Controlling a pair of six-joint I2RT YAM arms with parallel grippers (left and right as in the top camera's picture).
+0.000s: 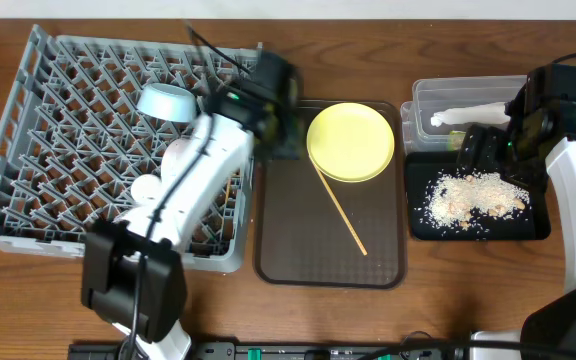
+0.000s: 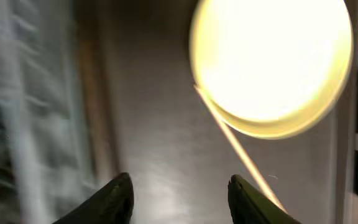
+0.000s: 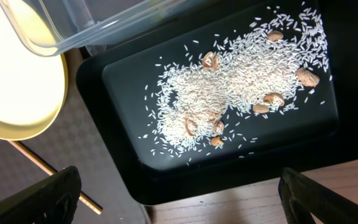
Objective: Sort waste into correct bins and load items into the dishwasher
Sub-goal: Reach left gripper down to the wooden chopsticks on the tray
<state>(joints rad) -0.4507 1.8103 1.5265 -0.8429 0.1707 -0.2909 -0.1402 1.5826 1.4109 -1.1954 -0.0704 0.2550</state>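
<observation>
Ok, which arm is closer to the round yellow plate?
Left. The left fingers hover beside the yellow plate, over the brown serving tray; the right fingers hang over the shallow black tray, farther off.

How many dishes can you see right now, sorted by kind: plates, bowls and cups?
Plates: 1, the yellow plate on the brown tray.
Bowls: 1, the light blue bowl in the dish rack.
Cups: 2, the small white cups, also in the rack.
Total: 4.
</observation>
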